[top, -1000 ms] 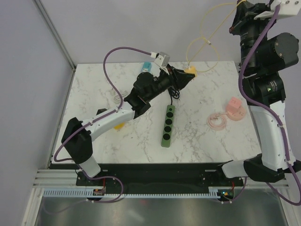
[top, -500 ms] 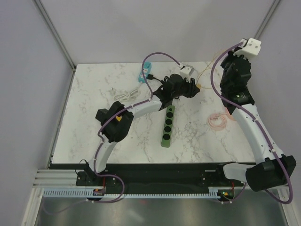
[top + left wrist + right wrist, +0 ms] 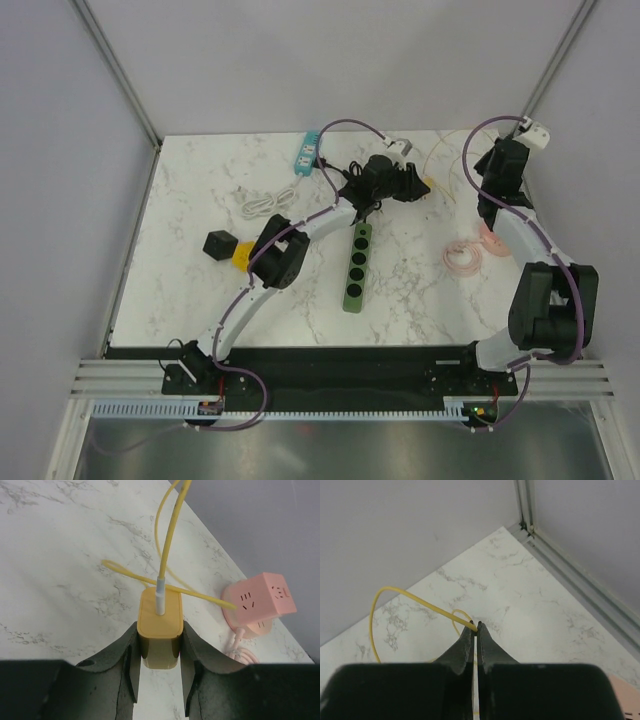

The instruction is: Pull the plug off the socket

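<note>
**Adapter clamped left, cable pinched right**

Left gripper (image 3: 160, 647): jaws clamped on the yellow adapter block (image 3: 160, 614), one finger (image 3: 131, 652) pressed to each side. The block's top face pokes out beyond the fingertips. White plug (image 3: 160, 599) seated upright in that face; the yellow cable (image 3: 169, 535) runs up and away from it.

Right gripper (image 3: 475, 626): jaws together, with the cable caught at the very tips. It loops off left over the marble table (image 3: 520, 595).

Top view: the block sits at the far right of the table, beyond the green power strip (image 3: 356, 265). Pink socket cube (image 3: 261, 599) lies near, right of the block, apart from it.
</note>
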Available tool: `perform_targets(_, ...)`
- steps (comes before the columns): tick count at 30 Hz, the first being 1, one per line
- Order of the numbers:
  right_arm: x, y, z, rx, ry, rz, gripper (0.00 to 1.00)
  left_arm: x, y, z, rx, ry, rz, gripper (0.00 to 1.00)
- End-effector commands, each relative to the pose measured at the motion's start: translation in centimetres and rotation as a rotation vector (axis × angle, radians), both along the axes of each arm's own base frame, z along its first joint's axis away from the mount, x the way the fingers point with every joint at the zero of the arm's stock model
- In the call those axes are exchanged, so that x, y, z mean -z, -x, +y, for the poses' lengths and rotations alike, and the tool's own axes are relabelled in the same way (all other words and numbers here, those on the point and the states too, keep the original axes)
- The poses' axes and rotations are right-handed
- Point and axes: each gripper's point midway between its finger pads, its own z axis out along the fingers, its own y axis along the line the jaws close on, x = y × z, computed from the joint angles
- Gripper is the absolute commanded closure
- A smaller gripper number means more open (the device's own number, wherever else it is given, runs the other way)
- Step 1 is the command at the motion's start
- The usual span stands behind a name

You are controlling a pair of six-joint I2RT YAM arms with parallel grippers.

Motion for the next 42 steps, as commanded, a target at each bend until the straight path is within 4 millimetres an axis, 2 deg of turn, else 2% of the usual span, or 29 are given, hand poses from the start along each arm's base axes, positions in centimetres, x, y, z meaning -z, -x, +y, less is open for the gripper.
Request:
perform_targets(1, 0.2, -2.0, 2.2, -0.107, -0.061, -0.033, 0.98, -2.4, -0.6, -0.9, 0.018, 0.132, 0.045, 0.8)
perform_targets(2, 1.6, -2.4, 2.2, -0.108, -0.07, -0.003, 0.98, -1.3, -0.7, -0.9, 0.005, 0.131, 0.066, 0.78)
perform_targets(6, 4.6, -2.9, 2.5, -0.111, -0.102, 0.058, 0.93, 0.3, -2.1, -0.1, -0.042, 0.152, 0.116, 0.68)
perform_targets(9, 6.7, -3.0, 2.6, -0.114, -0.125, 0.093, 0.88, 1.0, -2.4, 0.3, -0.052, 0.171, 0.165, 0.54)
perform_targets(10, 7.2, -3.1, 2.6, -0.111, -0.126, 0.104, 0.86, 1.1, -2.3, 0.2, -0.043, 0.177, 0.178, 0.47)
perform_targets(12, 8.6, -3.4, 2.5, -0.103, -0.133, 0.142, 0.85, 1.1, -2.3, 0.4, -0.035, 0.17, 0.177, 0.39)
perform_targets(13, 9.0, -3.5, 2.4, -0.099, -0.132, 0.156, 0.85, 0.8, -2.3, 0.5, -0.03, 0.158, 0.157, 0.29)
perform_targets(14, 10.0, -3.7, 2.4, -0.093, -0.133, 0.182, 0.84, 0.6, -2.4, 0.6, -0.032, 0.146, 0.147, 0.26)
perform_targets(16, 10.0, -4.3, 2.2, -0.088, -0.132, 0.201, 0.81, -0.6, -2.1, 0.8, -0.014, 0.131, 0.116, 0.18)
perform_targets(17, 10.8, -4.6, 2.2, -0.085, -0.133, 0.221, 0.8, -0.4, -2.0, 1.0, -0.009, 0.121, 0.117, 0.16)
perform_targets(18, 10.5, -5.0, 2.1, -0.082, -0.136, 0.221, 0.78, -1.1, -1.9, 1.1, -0.001, 0.123, 0.103, 0.14)
perform_targets(20, 11.3, -5.4, 2.1, -0.075, -0.153, 0.238, 0.74, -3.3, -1.1, 1.2, 0.042, 0.125, 0.063, 0.11)
perform_targets(21, 11.1, -5.6, 2.1, -0.074, -0.155, 0.242, 0.68, -2.9, -0.5, 1.4, 0.056, 0.111, 0.071, 0.11)
perform_targets(22, 11.4, -5.7, 2.0, -0.065, -0.164, 0.246, 0.66, -5.2, 0.2, 1.4, 0.09, 0.122, 0.026, 0.09)
perform_targets(23, 12.2, -5.8, 2.0, -0.061, -0.167, 0.266, 0.64, -5.5, 0.5, 1.7, 0.099, 0.112, 0.013, 0.09)
perform_targets(24, 12.4, -6.0, 1.9, -0.056, -0.171, 0.284, 0.61, -4.4, 1.1, 2.1, 0.104, 0.083, 0.022, 0.09)
perform_targets(25, 12.7, -6.1, 1.9, -0.057, -0.175, 0.299, 0.6, -6.6, 1.5, 2.6, 0.114, 0.081, -0.038, 0.09)
perform_targets(26, 13.7, -6.3, 1.9, -0.063, -0.176, 0.327, 0.59, -5.2, 1.9, 3.2, 0.109, 0.047, -0.027, 0.09)
perform_targets(29, 14.2, -6.6, 2.6, -0.107, -0.188, 0.385, 0.47, -6.8, 2.9, 4.4, 0.113, 0.021, -0.095, 0.1)
perform_targets(32, 14.7, -5.3, 3.5, -0.139, -0.21, 0.413, 0.33, -7.7, 3.5, 5.3, 0.113, -0.001, -0.132, 0.1)
perform_targets(33, 14.7, -5.0, 3.6, -0.143, -0.212, 0.421, 0.23, -7.8, 3.6, 5.5, 0.109, -0.005, -0.137, 0.1)
perform_targets(35, 14.3, -4.3, 3.7, -0.153, -0.204, 0.438, 0.18, -7.9, 3.8, 6.2, 0.091, -0.023, -0.143, 0.1)
perform_targets(36, 14.6, -3.5, 3.7, -0.151, -0.205, 0.468, 0.11, -8.0, 3.9, 6.5, 0.083, -0.028, -0.149, 0.1)
perform_targets(37, 14.4, -3.1, 3.8, -0.157, -0.203, 0.475, 0.1, -8.0, 3.8, 6.8, 0.064, -0.034, -0.153, 0.1)
perform_targets(38, 14.0, -2.3, 3.9, -0.162, -0.201, 0.482, 0.03, -8.2, 4.2, 7.4, 0.055, -0.033, -0.161, 0.1)
perform_targets(40, 13.0, -1.4, 4.0, -0.174, -0.185, 0.483, 0.02, -8.0, 4.3, 8.1, 0.03, -0.04, -0.168, 0.11)
perform_targets(41, 13.3, -0.5, 3.9, -0.172, -0.18, 0.516, 0.02, -7.0, 4.7, 8.6, 0.025, -0.056, -0.153, 0.11)
perform_targets(42, 13.2, 0.0, 3.7, -0.17, -0.167, 0.532, 0.02, -7.8, 4.9, 8.8, 0.021, -0.044, -0.172, 0.11)
